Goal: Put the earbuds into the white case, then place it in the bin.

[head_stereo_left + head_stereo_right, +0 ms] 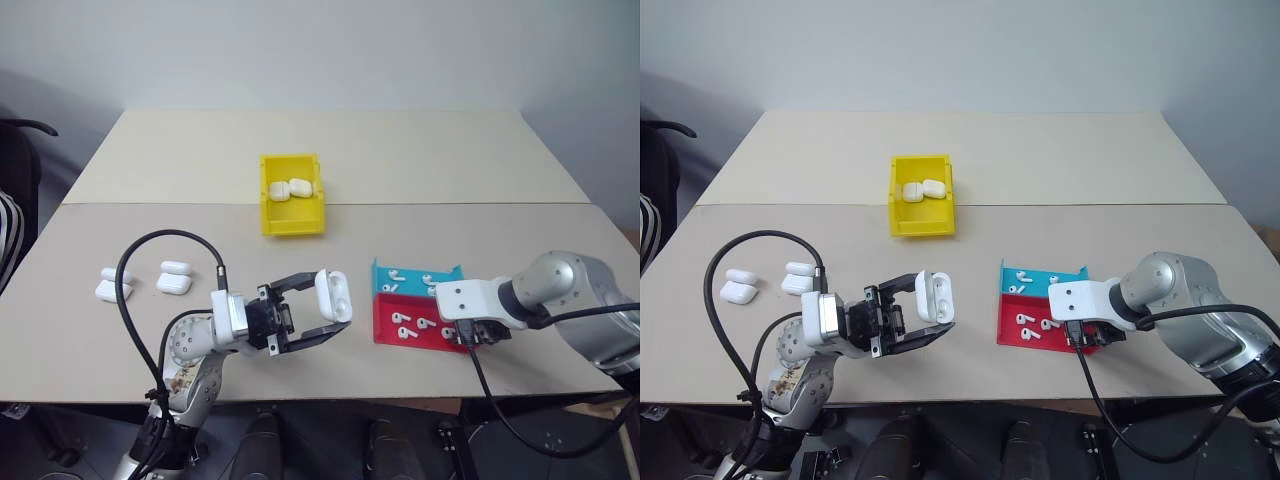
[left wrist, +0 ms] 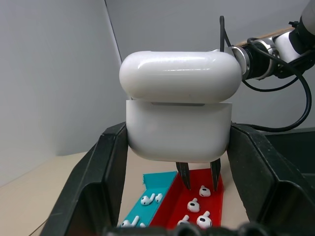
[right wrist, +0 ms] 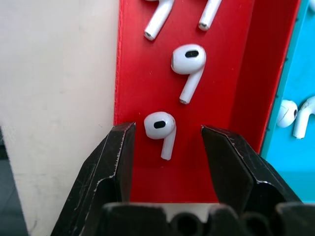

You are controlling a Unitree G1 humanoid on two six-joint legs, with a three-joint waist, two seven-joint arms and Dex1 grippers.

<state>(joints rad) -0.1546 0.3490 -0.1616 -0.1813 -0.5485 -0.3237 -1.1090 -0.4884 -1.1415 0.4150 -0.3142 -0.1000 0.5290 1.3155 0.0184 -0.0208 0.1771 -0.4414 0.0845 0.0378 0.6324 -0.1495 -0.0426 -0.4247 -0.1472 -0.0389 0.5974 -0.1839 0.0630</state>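
With the left claw (image 1: 318, 310) clamped on the open case (image 1: 333, 295) at lower centre, the right claw (image 3: 167, 147), jaws apart astride one earbud (image 3: 161, 129) in the red tray (image 1: 388, 327), should descend squarely, closing gently on its head.

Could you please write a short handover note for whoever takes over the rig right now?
Left gripper: shut on an open white case, held above the table.
Right gripper: open, fingers either side of an earbud in the red tray; nothing gripped.
More earbuds lie in the teal tray.
Done: two cases already in the yellow bin.
Left: load this case, bin it; spare cases wait on the table.
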